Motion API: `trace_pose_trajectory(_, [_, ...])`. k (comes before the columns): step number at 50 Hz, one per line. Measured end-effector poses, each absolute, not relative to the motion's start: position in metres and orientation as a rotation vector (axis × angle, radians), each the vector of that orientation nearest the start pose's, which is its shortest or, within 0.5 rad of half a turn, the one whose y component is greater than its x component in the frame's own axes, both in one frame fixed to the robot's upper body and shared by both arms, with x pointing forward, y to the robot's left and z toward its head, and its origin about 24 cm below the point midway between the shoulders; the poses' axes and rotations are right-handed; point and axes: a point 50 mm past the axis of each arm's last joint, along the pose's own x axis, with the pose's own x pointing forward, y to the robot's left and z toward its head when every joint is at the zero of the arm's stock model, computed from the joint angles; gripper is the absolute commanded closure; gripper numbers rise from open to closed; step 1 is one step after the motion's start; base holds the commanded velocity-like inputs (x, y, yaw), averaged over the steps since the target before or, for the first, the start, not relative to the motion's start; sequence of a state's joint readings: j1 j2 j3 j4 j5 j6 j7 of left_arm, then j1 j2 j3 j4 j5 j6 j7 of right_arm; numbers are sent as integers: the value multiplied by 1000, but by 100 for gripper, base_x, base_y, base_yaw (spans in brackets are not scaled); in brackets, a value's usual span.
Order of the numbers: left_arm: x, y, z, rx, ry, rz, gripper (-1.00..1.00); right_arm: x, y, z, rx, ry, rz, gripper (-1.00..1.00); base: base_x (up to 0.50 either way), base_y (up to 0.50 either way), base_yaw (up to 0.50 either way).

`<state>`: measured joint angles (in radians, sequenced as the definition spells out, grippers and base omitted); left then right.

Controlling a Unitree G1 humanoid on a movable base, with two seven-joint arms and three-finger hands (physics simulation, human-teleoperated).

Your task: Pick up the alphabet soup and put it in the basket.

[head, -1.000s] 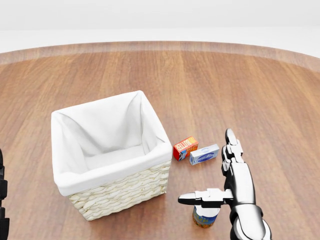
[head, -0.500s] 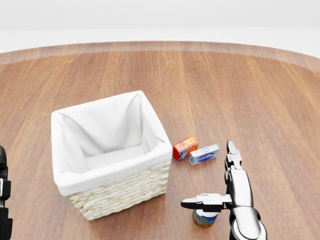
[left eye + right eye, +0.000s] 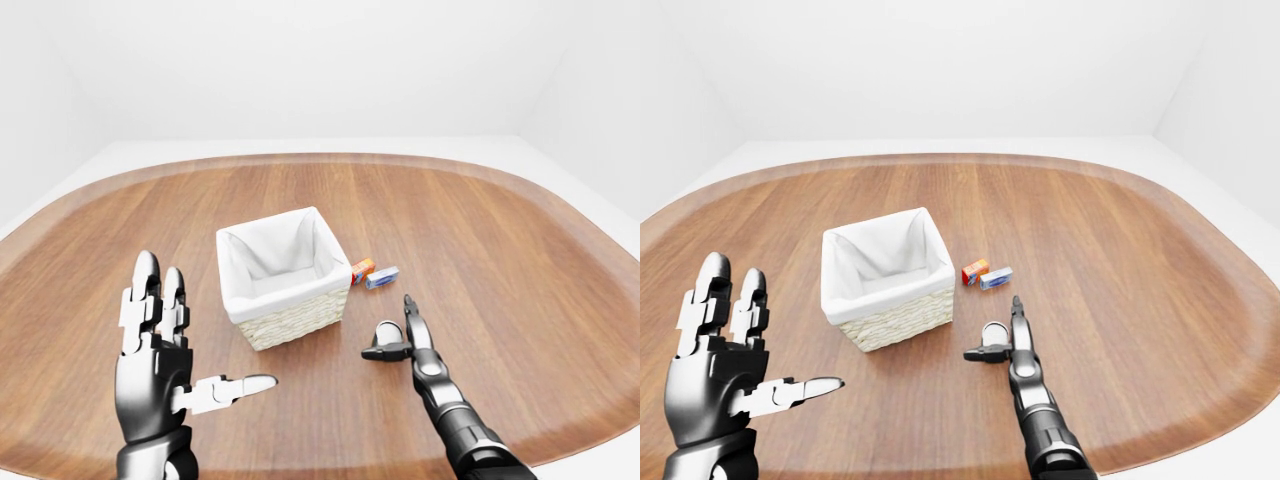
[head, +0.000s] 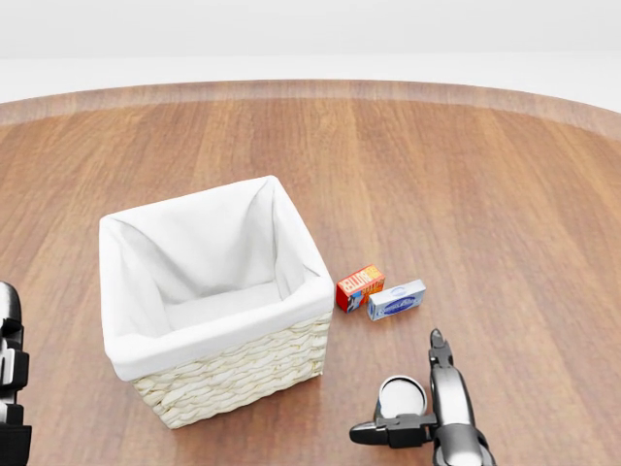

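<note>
White walls enclose a round, brown wooden table [image 3: 520, 260]. My right hand [image 4: 427, 413] is spread open, holding nothing, thumb and finger flanking the small cylindrical alphabet soup can [image 4: 402, 396], which stands upright near the wicker basket with white cloth lining [image 4: 243, 374]. My left hand [image 3: 160, 370] hangs open and empty. Risk, in my judgement: an off-centre closure could tip the can or roll it away.

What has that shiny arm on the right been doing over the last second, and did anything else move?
In the head view the right robot hand slid down toward the picture's bottom edge, uncovering the top of the alphabet soup can. Its fingers stand beside the can, open, not gripping it. The basket, the red box and the blue box stayed put.
</note>
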<state>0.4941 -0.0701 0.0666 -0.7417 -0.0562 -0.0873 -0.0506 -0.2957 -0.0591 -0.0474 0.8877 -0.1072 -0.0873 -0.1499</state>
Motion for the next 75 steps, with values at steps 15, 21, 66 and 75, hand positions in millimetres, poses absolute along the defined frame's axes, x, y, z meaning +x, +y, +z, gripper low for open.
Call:
trace_pose_trajectory(15, [148, 179, 126, -7, -357, 162, -100, 264, -168, -79, -234, 575, -110, -100, 0, 0, 0])
trace_pose_trajectory(21, [147, 178, 126, -6, -354, 159, -100, 266, -166, -80, -269, 585, -112, -100, 0, 0, 0])
trace_pose_trajectory(66, [144, 174, 125, -11, -341, 139, -100, 278, -161, -79, -408, 636, -135, -100, 0, 0, 0])
trace_pose_trajectory(75, [144, 174, 125, -11, -338, 136, -100, 278, -161, -79, -430, 640, -145, -100, 0, 0, 0])
